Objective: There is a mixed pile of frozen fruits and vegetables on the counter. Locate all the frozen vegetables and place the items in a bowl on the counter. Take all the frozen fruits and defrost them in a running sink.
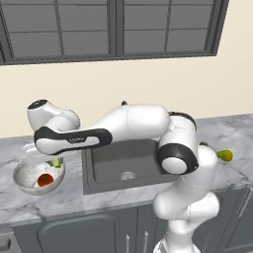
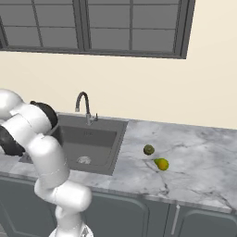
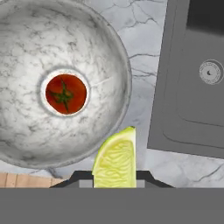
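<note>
Your bowl [image 3: 26, 39], wide and heavy-looking stone, sits on the counter [image 1: 69, 192] left of the sink [image 1: 106, 163], tomato [image 3: 65, 93] resting at its bottom. Your gripper [image 3: 114, 174] is clamped on the wedge [image 3: 115, 161] over the rim; it looks light, hard and slick, so pinch its flat sides.

One bowl [image 3: 26, 144], one tomato [image 3: 65, 94], one lime wedge [image 3: 116, 162], one green ball [image 2: 148, 149], one pear [image 2: 161, 164], one sink [image 2: 90, 141]
</note>
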Controlling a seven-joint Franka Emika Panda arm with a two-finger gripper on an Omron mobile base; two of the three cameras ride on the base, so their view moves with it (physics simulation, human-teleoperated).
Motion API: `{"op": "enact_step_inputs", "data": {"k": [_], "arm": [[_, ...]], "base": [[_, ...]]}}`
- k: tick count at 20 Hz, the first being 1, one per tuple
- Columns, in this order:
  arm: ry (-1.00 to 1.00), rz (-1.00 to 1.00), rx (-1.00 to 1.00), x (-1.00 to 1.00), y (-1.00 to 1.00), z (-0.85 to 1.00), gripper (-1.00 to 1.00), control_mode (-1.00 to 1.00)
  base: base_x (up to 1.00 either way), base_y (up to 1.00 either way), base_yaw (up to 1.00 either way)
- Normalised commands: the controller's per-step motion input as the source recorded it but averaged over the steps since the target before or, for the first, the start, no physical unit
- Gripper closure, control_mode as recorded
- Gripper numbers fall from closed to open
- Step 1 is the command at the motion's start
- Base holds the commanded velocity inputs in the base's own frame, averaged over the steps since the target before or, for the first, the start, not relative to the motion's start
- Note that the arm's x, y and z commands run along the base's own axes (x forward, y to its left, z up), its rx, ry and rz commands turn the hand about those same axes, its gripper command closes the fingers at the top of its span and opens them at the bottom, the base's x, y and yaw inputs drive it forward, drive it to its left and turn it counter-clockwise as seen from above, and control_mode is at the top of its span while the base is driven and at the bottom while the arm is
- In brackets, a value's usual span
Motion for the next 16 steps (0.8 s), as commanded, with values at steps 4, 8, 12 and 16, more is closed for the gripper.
{"op": "enact_step_inputs", "data": {"k": [4,8,12,16], "arm": [[-0.05,-0.05,0.02,0.29,0.42,-0.23,1.0,-1.0],[0.04,-0.01,0.0,0.42,0.32,-0.39,1.0,-1.0],[0.0,0.0,0.0,0.4,0.28,-0.17,1.0,-1.0],[0.0,0.0,0.01,0.08,0.22,-0.32,1.0,-1.0]], "base": [[0.0,0.0,0.0],[0.0,0.0,0.0],[0.0,0.0,0.0],[0.0,0.0,0.0]]}}
